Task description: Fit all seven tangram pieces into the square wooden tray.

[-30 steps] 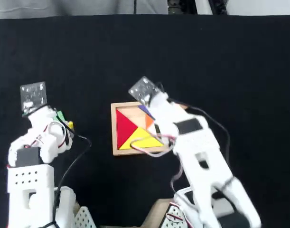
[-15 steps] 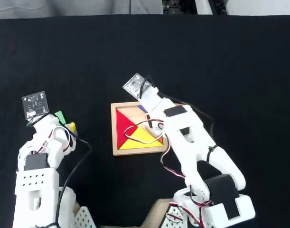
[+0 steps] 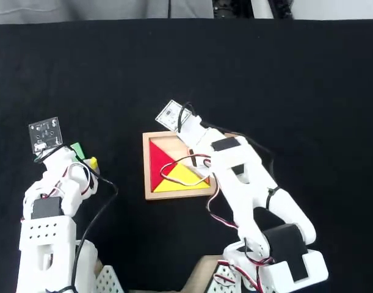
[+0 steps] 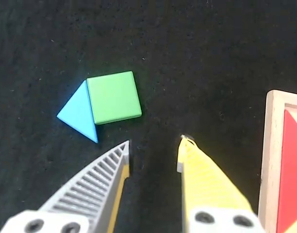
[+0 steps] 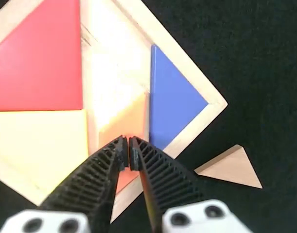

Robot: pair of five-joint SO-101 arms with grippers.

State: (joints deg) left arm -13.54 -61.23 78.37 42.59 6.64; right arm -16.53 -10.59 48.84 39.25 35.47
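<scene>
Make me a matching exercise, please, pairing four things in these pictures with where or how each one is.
Things:
1. green square
2. red triangle
3. plain wooden triangle
4. right claw

Places or states:
A. shut, above the tray
B. on the black table, touching the light blue triangle
C. lying in the tray
D. on the table beside the tray, apart from it

Pairs: 1-B, 2-C, 3-D, 4-A.
</scene>
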